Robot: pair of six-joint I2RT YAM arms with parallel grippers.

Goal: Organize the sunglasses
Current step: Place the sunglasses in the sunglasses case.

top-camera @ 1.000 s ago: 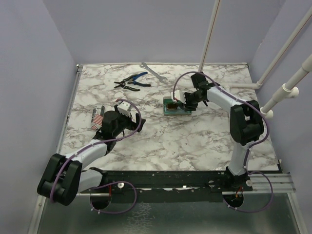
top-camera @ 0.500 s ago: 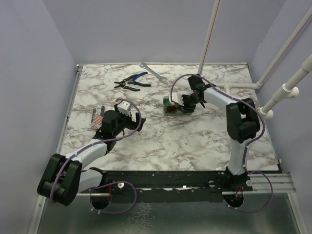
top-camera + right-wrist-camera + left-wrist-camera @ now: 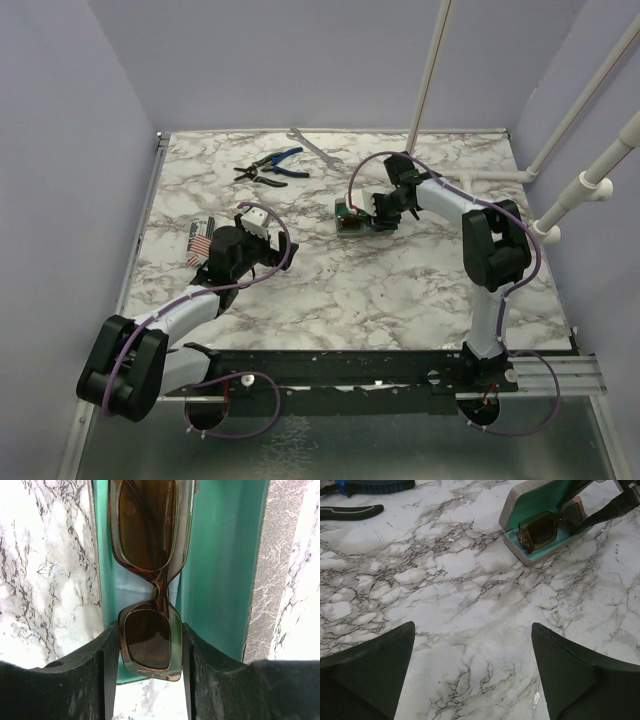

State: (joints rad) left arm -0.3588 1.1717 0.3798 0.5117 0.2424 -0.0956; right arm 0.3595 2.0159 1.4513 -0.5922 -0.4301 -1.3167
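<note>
The sunglasses (image 3: 150, 580), with amber-brown lenses and a thin brown frame, hang lengthwise over the open grey case (image 3: 220, 555) with teal lining. My right gripper (image 3: 150, 650) is shut on the near lens, one finger on each side. A light blue cloth (image 3: 131, 587) lies in the case under the glasses. In the top view the right gripper (image 3: 375, 212) is at the case (image 3: 343, 228) in the middle of the table. The left wrist view shows the sunglasses (image 3: 545, 527) in the case (image 3: 530, 500). My left gripper (image 3: 472, 645) is open and empty, low over the table, left of the case (image 3: 255, 222).
Blue-handled pliers (image 3: 272, 166) and a steel wrench (image 3: 312, 146) lie at the back of the marble table. A small pack with a flag print (image 3: 202, 243) lies beside the left arm. White pipes (image 3: 580, 185) stand at the right wall.
My right gripper has moved a little left and down with the sunglasses, further over the open case. The left arm has not moved.
</note>
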